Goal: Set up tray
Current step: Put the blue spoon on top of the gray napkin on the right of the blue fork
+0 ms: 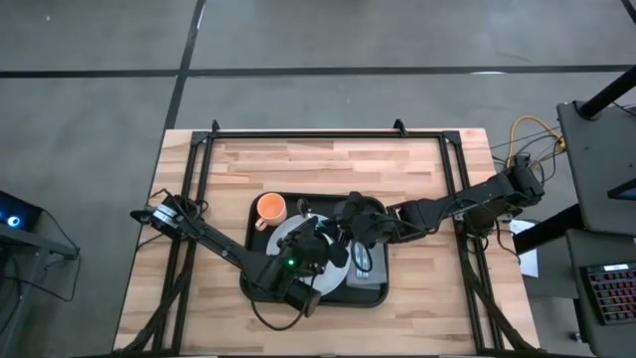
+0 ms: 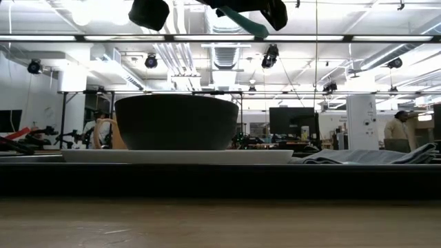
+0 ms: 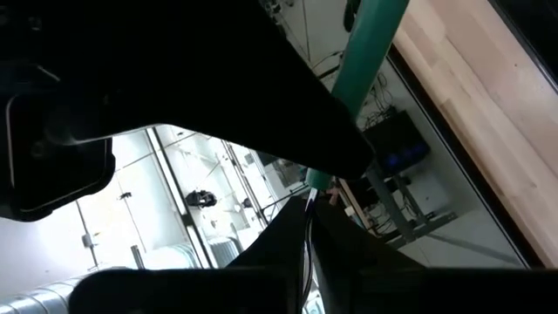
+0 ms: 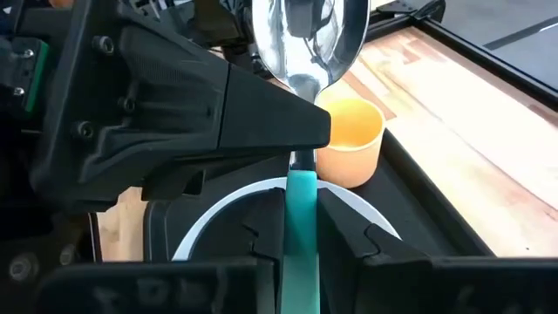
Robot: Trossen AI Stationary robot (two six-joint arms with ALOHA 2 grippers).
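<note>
A spoon with a teal handle (image 4: 301, 209) and a shiny bowl (image 4: 305, 35) hangs in the air above the black tray (image 1: 373, 294). My right gripper (image 1: 345, 227) is shut on it. My left gripper (image 1: 318, 241) meets it from the opposite side and is shut on its metal part. In the low view only the teal handle (image 2: 249, 24) shows, high above everything. On the tray stand a white plate (image 2: 179, 156) carrying a dark bowl (image 2: 176, 122), an orange cup (image 1: 270, 208) and a grey folded napkin (image 2: 365, 157). My left gripper has the spoon's metal neck (image 4: 302, 100), just past the teal handle, pinched between its two fingers (image 4: 279, 131); it comes level from the table's left side, across the spoon. In its own wrist view the metal (image 3: 307, 228) runs edge-on between the fingers. My right gripper pinches the teal handle (image 4: 301, 249) between its two fingers, which lie along it, coming from the table's right side. The spoon is lifted clear of the tray, and its bowl points away from this gripper toward the orange cup.
The plate and bowl lie right under both grippers. The orange cup (image 4: 349, 139) sits at the tray's far left corner, the napkin (image 1: 363, 261) on its right part. Bare wooden table (image 1: 328, 164) lies beyond the tray. A person (image 2: 398, 132) stands far off in the room.
</note>
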